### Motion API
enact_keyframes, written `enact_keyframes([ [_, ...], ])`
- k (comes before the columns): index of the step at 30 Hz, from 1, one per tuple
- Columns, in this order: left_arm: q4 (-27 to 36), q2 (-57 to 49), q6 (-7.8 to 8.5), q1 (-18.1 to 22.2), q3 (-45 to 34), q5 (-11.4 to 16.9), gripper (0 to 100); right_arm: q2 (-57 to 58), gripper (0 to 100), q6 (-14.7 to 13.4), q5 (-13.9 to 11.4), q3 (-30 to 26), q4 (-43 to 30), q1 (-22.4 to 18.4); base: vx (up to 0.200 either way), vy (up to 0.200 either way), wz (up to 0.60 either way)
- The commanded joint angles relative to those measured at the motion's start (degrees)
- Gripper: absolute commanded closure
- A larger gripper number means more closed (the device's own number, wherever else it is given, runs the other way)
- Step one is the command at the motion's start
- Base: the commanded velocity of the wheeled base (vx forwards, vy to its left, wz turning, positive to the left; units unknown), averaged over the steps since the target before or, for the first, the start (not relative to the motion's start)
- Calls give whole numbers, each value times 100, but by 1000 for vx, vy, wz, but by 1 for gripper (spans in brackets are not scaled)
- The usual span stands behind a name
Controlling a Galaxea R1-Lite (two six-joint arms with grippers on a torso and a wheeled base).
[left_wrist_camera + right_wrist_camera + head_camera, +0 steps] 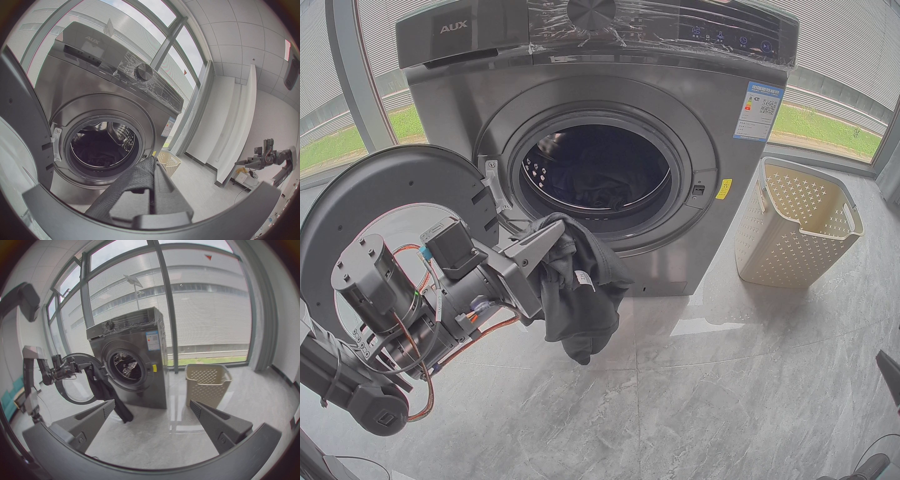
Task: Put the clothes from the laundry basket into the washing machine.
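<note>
Floor: grey marbled tile is laid under the washing machine (456, 106), its round door (381, 187) swung wide to the robot's left.
Garment (581, 294): dark, hung limp just before the machine's opening — soft, light, apt to snag on the rim; best kept gripped at a bunched fold.
Left gripper (553, 240): pinched on the garment's upper folds.
Right gripper (150, 403): spread wide, nothing held, well apart from the machine.
Drum (594, 169): dark cloth seems to be lying inside, though shadow leaves this uncertain.
Laundry basket (800, 250): stood near the machine's right side — no clothes are seen within.
</note>
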State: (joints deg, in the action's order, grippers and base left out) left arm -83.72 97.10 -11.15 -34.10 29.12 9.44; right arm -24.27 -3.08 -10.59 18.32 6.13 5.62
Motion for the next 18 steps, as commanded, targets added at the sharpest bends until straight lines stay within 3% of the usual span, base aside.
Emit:
enact_keyframes([
  [1, 40, 204, -10, 35, 436, -179, 100, -5158, 0, -861, 242, 1437, 1900, 2962, 0, 0, 0],
  [3, 40, 231, -10, 35, 498, -258, 100, -5536, 0, -1001, 330, 1481, 2217, 3085, 0, 0, 0],
  [4, 23, 283, -1, 35, 568, -399, 100, -6072, 0, -1230, 400, 1560, 2735, 3226, 0, 0, 0],
  [18, 14, 389, -27, 43, 770, -469, 100, -7575, 0, -1247, 444, 2510, 3421, 3903, 0, 0, 0],
])
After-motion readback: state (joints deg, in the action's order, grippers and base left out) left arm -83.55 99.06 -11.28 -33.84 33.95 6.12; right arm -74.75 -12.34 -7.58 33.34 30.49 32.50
